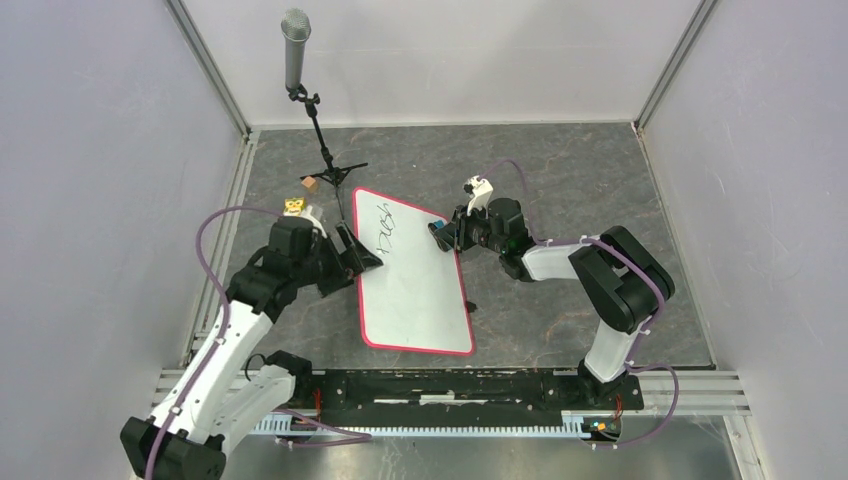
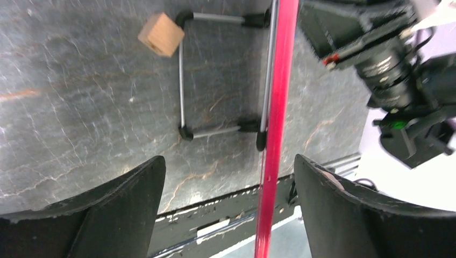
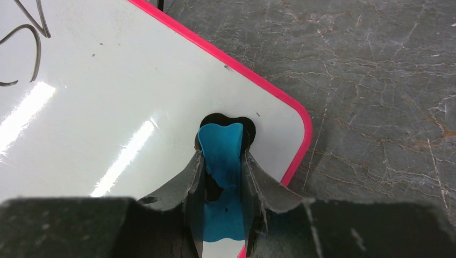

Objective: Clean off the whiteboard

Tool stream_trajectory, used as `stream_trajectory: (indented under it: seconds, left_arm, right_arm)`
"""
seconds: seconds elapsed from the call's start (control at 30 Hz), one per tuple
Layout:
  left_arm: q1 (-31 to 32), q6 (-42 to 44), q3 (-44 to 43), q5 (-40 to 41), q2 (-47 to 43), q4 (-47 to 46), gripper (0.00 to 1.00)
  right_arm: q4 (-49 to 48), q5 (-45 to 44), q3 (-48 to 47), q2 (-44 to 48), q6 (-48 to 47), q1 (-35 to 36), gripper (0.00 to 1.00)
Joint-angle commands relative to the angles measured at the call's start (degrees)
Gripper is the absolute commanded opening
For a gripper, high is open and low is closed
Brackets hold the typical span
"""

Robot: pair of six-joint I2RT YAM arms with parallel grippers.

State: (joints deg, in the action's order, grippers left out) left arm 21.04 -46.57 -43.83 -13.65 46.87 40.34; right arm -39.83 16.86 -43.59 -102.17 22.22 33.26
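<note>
The whiteboard (image 1: 415,290) lies in the middle of the table, white with a pink rim and black handwriting (image 1: 383,225) near its far end. My right gripper (image 1: 441,236) is shut on a small blue eraser (image 3: 220,144), whose tip rests on the board's far right corner (image 3: 290,115). The handwriting (image 3: 24,37) is off to the left of it. My left gripper (image 1: 358,262) is at the board's left edge. It is open, and the pink rim (image 2: 275,134) runs edge-on between the wide-apart fingers (image 2: 134,193) without touching them.
A microphone (image 1: 295,45) stands on a tripod (image 1: 335,170) beyond the board's far left corner, its legs (image 2: 182,80) close to my left gripper. A small wooden cube (image 1: 309,184) (image 2: 161,34) lies beside it. Walls enclose the table on three sides.
</note>
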Motion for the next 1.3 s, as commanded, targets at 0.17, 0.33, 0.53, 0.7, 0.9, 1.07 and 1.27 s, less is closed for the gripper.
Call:
stream_trajectory:
  seconds: [0.17, 0.33, 0.53, 0.7, 0.9, 1.07, 1.27]
  left_arm:
    - [-12.3, 7.8, -5.9, -5.4, 1.5, -3.2, 0.89]
    - [-12.7, 7.7, -4.3, -6.4, 4.0, -7.4, 0.58]
    - [-12.7, 11.5, -4.6, -7.6, 6.4, -7.9, 0.35]
    - [-12.6, 15.5, -4.9, -7.7, 8.6, -6.7, 0.21]
    - [-12.6, 19.0, -4.8, -7.4, 9.3, -6.3, 0.05]
    - [-12.3, 21.0, -4.6, -7.4, 9.9, -6.3, 0.02]
    - [-10.9, 20.8, -4.8, -7.0, 10.0, -6.7, 0.02]
  right_arm:
    - [0.1, 1.7, 1.4, 1.0, -0.3, 0.4, 0.22]
    - [-0.7, 2.3, 1.6, 0.8, 0.1, 0.4, 0.22]
    - [-2.8, 3.2, 2.1, 0.7, 1.6, 0.5, 0.22]
    - [-3.5, 3.4, 2.2, 0.9, 2.2, 1.1, 0.22]
    - [-4.2, 2.5, 1.8, 2.0, 2.5, 2.8, 0.22]
    - [-3.0, 1.3, -2.3, 2.3, 2.5, 7.8, 0.22]
    - [0.1, -0.5, -10.1, 1.9, -0.4, 18.3, 0.22]
